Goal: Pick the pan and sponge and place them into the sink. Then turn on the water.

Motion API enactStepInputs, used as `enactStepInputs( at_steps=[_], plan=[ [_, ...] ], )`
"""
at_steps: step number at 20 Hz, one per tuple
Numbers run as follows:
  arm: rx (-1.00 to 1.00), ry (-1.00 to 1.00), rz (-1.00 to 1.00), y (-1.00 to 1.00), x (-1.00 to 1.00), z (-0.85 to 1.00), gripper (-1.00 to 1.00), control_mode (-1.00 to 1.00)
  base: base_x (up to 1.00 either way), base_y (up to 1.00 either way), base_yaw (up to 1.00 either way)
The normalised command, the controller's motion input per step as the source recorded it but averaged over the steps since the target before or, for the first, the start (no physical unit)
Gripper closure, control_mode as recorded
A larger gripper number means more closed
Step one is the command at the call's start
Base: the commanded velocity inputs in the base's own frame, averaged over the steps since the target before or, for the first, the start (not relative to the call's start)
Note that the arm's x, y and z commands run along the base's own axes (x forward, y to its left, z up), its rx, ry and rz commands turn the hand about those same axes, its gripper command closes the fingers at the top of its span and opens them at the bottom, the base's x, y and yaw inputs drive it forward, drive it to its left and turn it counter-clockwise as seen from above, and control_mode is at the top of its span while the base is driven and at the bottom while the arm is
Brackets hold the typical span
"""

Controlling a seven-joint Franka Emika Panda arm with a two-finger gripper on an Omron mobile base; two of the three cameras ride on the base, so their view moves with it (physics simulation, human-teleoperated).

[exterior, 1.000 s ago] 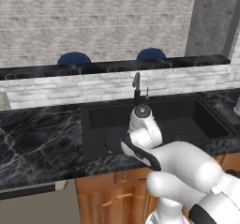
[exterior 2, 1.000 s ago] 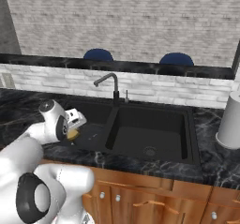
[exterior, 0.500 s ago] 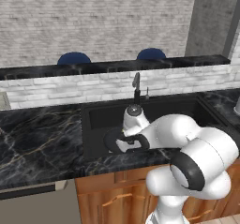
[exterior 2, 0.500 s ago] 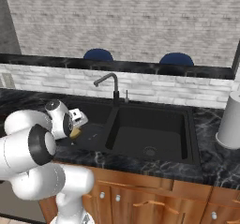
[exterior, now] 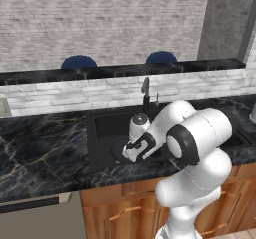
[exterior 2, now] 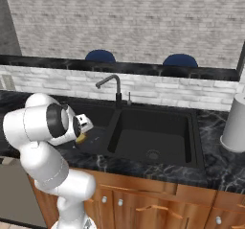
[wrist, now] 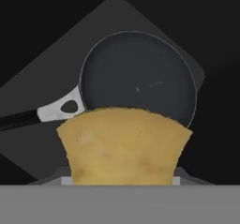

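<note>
The yellow sponge (wrist: 124, 145) sits between my fingers, with my gripper (exterior 2: 82, 137) shut on it just above the left basin of the black sink (exterior 2: 153, 120). Seen from the hand, the dark round pan (wrist: 138, 82) lies flat on that basin's floor right below the sponge, its black handle (wrist: 61, 108) pointing left. In the left base view the pan (exterior: 116, 150) is partly hidden behind my hand (exterior: 131, 155). The slim dark faucet (exterior 2: 116, 86) stands behind the divider between the basins. No blue stream comes from its spout.
The right basin with its round drain (exterior 2: 153, 154) holds nothing. A white cylinder (exterior 2: 234, 127) stands on the black marble counter at the far right. A low brick ledge (exterior: 75, 95) runs behind the sink, with two blue stools (exterior 2: 100, 55) beyond it.
My hand has dropped lower and moved left over the left basin, still holding the sponge, and the arm has swung round with it. The pan has not moved.
</note>
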Motion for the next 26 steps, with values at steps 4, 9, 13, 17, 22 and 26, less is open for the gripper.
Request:
enactStepInputs(
  at_steps=[4,9,13,17,22,26],
  plan=[
    [0.00,0.00,0.00,0.00,0.19,-0.33,1.00,-1.00,0.00,0.00,0.00],
    [0.00,0.00,0.00,0.00,0.31,-0.26,1.00,-1.00,0.00,0.00,0.00],
    [0.00,0.00,0.00,0.00,0.46,-0.32,1.00,-1.00,0.00,0.00,0.00],
    [0.00,0.00,0.00,0.00,0.37,-0.31,1.00,-1.00,0.00,0.00,0.00],
    [0.00,0.00,0.00,0.00,0.25,-0.29,1.00,-1.00,0.00,0.00,0.00],
    [0.00,0.00,0.00,0.00,0.19,-0.22,1.00,-1.00,0.00,0.00,0.00]
  ],
)
